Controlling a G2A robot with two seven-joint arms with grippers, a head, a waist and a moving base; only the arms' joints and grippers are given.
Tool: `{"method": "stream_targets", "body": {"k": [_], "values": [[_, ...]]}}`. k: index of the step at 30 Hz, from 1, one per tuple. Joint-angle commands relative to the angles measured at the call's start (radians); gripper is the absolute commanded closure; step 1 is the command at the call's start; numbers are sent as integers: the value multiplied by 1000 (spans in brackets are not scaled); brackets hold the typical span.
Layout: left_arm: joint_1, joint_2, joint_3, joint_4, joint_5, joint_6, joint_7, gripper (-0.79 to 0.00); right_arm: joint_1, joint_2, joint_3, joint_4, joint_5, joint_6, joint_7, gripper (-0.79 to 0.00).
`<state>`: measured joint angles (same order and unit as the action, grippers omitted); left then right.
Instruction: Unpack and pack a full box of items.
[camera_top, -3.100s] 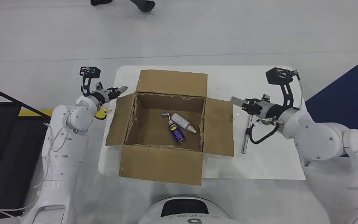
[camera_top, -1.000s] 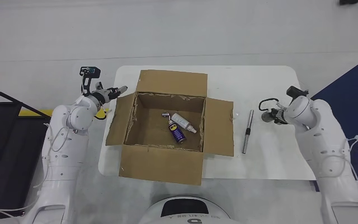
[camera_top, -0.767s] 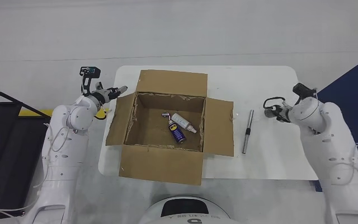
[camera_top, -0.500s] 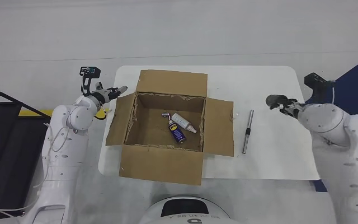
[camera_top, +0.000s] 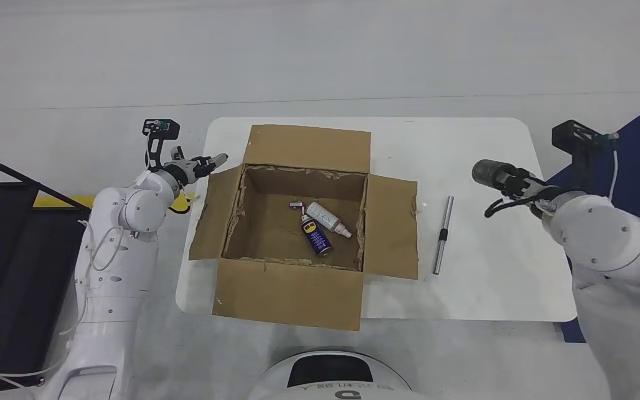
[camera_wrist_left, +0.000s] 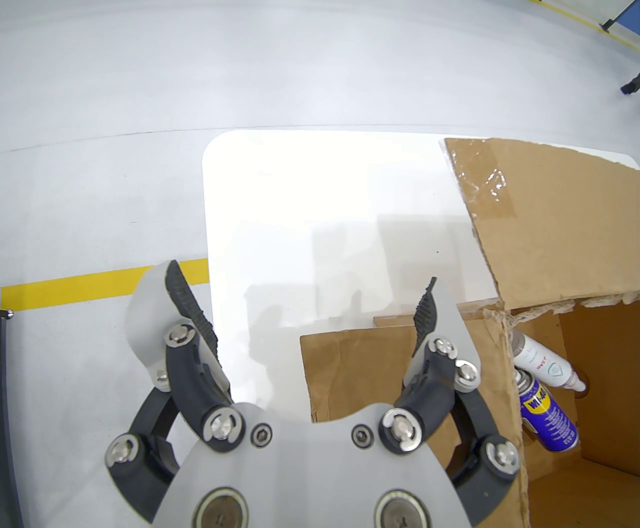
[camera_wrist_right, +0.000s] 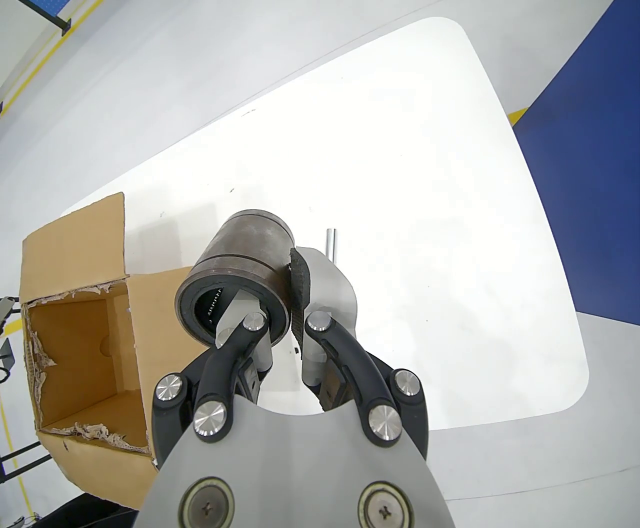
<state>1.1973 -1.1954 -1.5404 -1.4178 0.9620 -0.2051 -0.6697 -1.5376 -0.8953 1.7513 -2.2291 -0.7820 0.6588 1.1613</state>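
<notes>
An open cardboard box (camera_top: 292, 285) stands mid-table. On its floor lie a blue spray can (camera_top: 316, 237) and a white bottle (camera_top: 328, 219), seen also in the left wrist view as the spray can (camera_wrist_left: 547, 412) and bottle (camera_wrist_left: 542, 365). My right gripper (camera_top: 505, 180) hangs over the table's right part, shut on a dark metal cylinder (camera_top: 486, 172). In the right wrist view one finger sits inside the cylinder (camera_wrist_right: 240, 270) and the other presses its outer wall; the gripper (camera_wrist_right: 280, 285) is tilted. My left gripper (camera_top: 212, 161) stays open by the box's left flap, and nothing lies between the fingers of the gripper (camera_wrist_left: 302, 282).
A thin metal rod (camera_top: 441, 235) lies on the white table (camera_top: 470, 140) between the box's right flap (camera_top: 391, 225) and my right gripper; the rod (camera_wrist_right: 330, 240) also shows past the cylinder. Free table surface lies right of the rod and behind the box.
My right arm has drawn back from the box's right flap toward the table's right side, and its wrist has turned. The left arm and the box's contents have not moved.
</notes>
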Motion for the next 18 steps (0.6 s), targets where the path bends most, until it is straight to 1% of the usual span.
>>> {"method": "stream_targets", "body": {"k": [1, 4, 6, 8, 10, 13, 16, 18], "values": [[0, 0, 0, 0, 0, 0, 0, -785, 0, 0, 0, 0, 0, 0, 0, 0], [0, 0, 0, 0, 0, 0, 0, -785, -14, -2, 3, 23, 0, -9, -23, 0], [0, 0, 0, 0, 0, 0, 0, -785, -8, -6, 4, -23, 40, -26, -56, 0], [0, 0, 0, 0, 0, 0, 0, -785, 10, -9, -21, -53, 90, -95, -84, 0], [0, 0, 0, 0, 0, 0, 0, -785, 57, -9, -73, -57, 110, -166, -94, 0], [0, 0, 0, 0, 0, 0, 0, -785, 190, -14, -200, -25, 156, -259, -99, 0], [0, 0, 0, 0, 0, 0, 0, -785, 365, -28, -388, 34, 179, -351, -80, 0], [0, 0, 0, 0, 0, 0, 0, -785, 493, -46, -520, 111, 192, -384, -70, 0]]}}
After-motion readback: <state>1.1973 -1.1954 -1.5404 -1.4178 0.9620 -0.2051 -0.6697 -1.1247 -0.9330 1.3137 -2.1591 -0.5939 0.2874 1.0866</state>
